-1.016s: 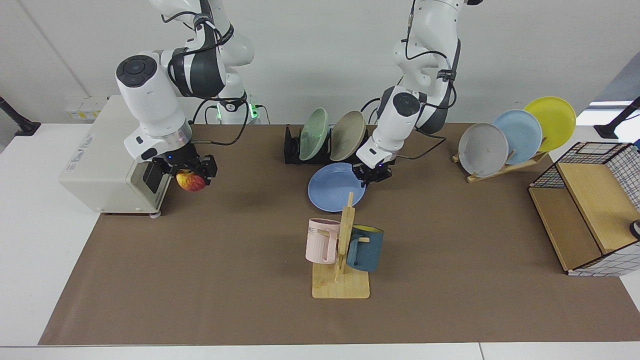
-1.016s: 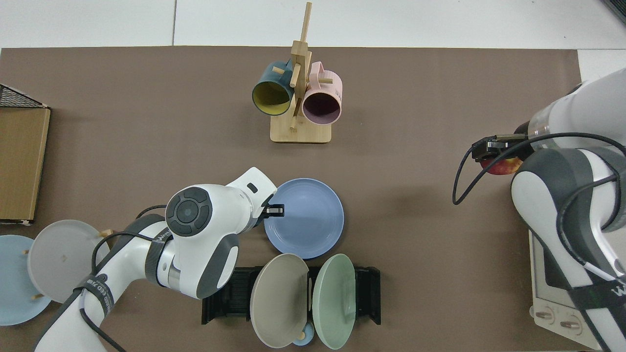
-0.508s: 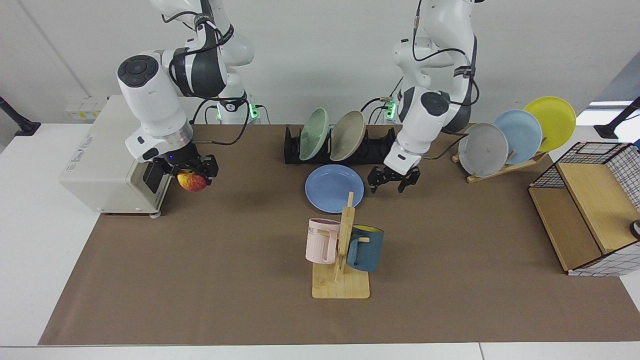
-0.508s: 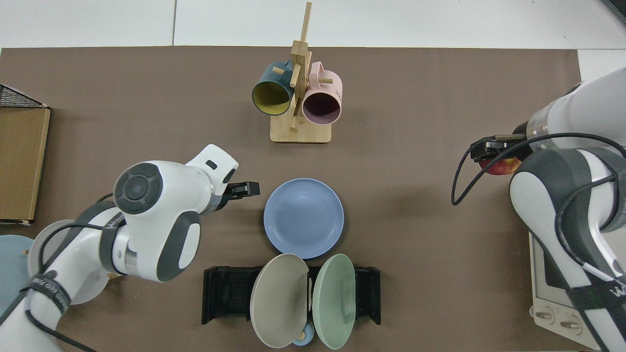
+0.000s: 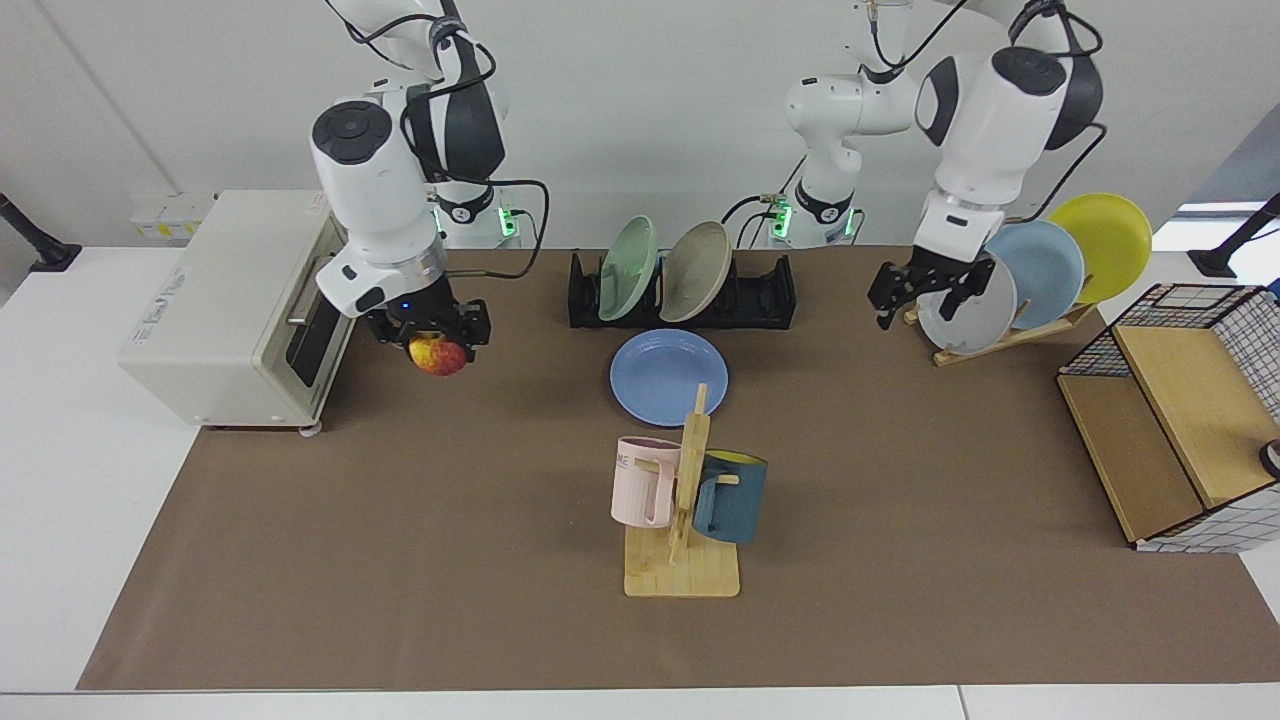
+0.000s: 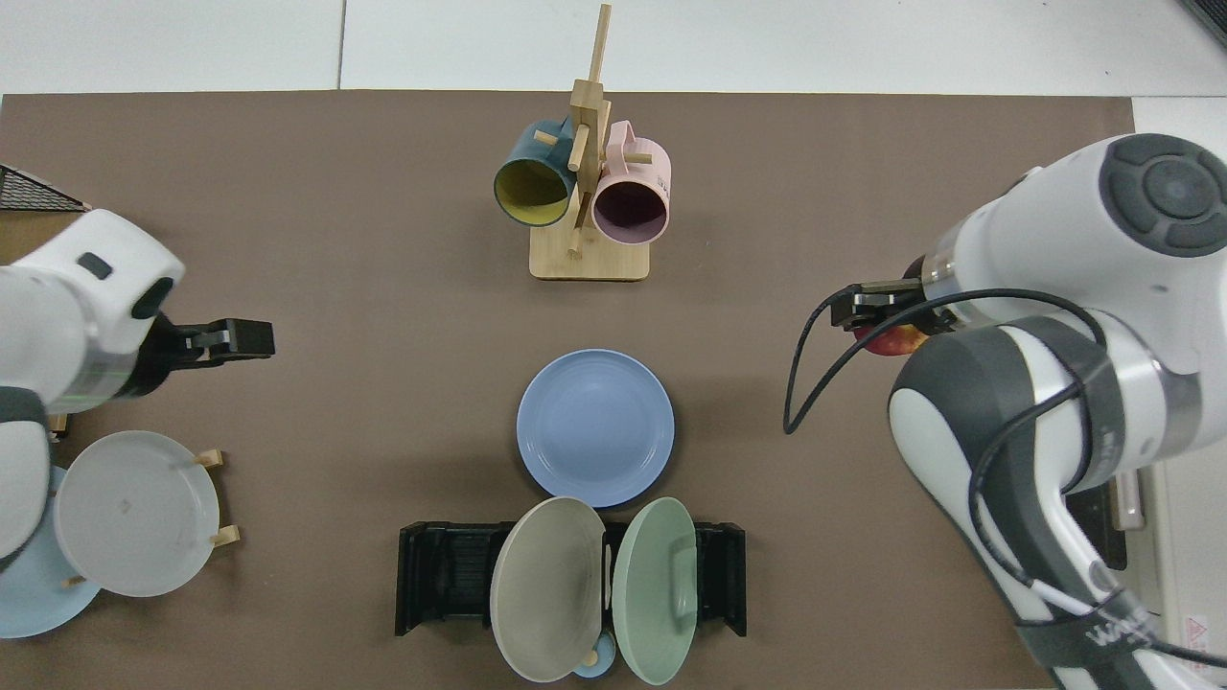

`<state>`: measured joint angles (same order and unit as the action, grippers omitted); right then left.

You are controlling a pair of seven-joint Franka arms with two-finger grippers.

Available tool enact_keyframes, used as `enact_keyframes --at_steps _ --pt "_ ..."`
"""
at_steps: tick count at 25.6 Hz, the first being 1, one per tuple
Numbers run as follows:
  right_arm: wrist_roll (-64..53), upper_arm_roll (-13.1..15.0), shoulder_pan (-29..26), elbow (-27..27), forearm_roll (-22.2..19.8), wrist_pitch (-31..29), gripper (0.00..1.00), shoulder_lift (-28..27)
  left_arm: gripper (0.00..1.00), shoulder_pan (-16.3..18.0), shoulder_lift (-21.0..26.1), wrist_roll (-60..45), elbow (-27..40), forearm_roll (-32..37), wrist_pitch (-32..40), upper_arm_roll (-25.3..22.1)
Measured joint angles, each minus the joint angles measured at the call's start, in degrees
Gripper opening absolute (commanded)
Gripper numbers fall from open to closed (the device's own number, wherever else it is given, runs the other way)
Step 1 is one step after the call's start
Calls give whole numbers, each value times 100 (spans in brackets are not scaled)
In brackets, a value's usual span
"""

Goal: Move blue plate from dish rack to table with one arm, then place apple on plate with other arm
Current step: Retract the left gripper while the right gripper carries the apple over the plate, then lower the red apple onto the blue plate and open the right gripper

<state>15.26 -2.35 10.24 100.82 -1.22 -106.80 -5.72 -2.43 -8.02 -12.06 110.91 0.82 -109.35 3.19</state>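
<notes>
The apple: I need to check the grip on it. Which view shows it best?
The facing view: the apple hangs in plain sight between the right gripper fingers, above the table. In the top view only a red sliver shows under the arm.

The blue plate (image 5: 669,376) has been released and the left hand (image 5: 921,290) drawn away to the wooden stand; the apple (image 5: 438,355) has been carried nearer by the right hand (image 5: 434,334).

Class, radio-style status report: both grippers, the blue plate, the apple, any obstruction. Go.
Right gripper shut on apple, above the mat. Left gripper open, empty, by the wooden plate stand. Blue plate flat on table, bare. Path between clear.
</notes>
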Motion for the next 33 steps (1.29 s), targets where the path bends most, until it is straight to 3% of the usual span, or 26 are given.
enact_keyframes --at_steps 6,12,19,33 --pt "884 -37 623 -34 8 8 0 -7 100 187 -8 476 -539 32 416 -337" --pt "1987 -54 1352 -92 158 -12 0 -162 100 510 231 555 -983 32 509 -174" --pt "2908 -54 1963 -596 197 -69 0 -696 100 525 358 551 -1165 32 891 -37" --pt "3798 -37 2516 -670 192 -1333 0 -1941 100 526 234 551 -1306 33 937 -14"
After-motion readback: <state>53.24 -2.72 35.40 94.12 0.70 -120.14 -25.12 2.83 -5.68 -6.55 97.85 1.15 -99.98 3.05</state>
